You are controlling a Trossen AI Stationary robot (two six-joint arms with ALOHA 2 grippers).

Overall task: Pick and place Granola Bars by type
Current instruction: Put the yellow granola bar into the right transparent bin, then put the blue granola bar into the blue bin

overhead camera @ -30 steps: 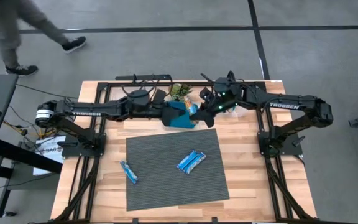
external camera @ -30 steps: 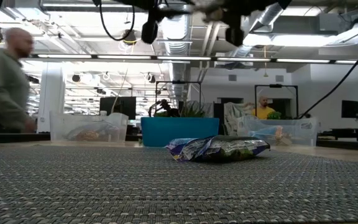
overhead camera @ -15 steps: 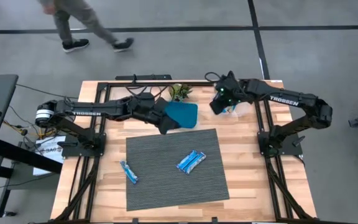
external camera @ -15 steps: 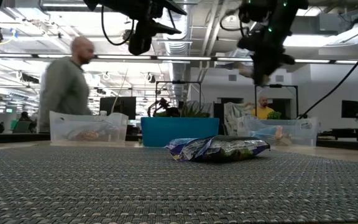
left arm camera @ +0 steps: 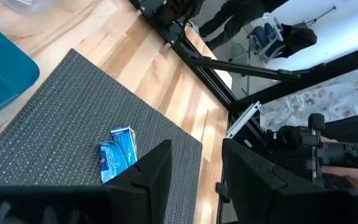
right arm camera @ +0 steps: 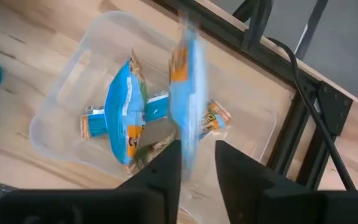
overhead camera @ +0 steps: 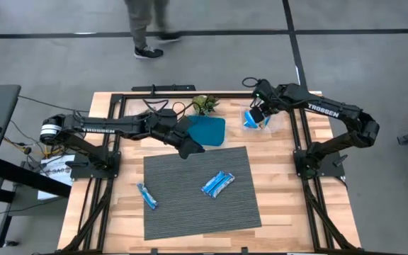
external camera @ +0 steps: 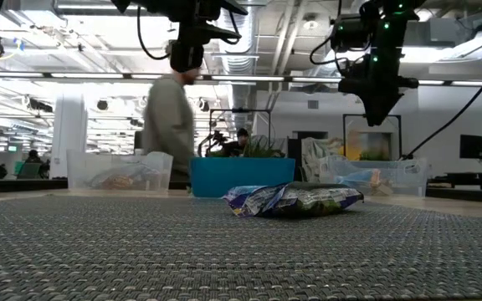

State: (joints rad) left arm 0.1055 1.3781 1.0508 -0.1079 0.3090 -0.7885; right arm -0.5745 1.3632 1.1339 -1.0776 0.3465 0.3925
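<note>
Granola bars (overhead camera: pixel 217 184) lie on our grey mat (overhead camera: pixel 190 212) toward four o'clock, one (overhead camera: pixel 146 196) off its eight o'clock edge, more in the clear bin (right arm camera: pixel 67 106) below our right gripper (right arm camera: pixel 194 165), whose parted jaws flank a blurred blue bar (right arm camera: pixel 185 93). Left gripper (left arm camera: pixel 194 168) is open and empty; light, slippery wrappers suit a mid-length pinch

Left gripper (overhead camera: pixel 190 147) left of frame centre, fingers (left arm camera: pixel 157 171) parted, empty. Right gripper (overhead camera: pixel 258 112) upper right, fingers (right arm camera: pixel 166 163) parted.
</note>
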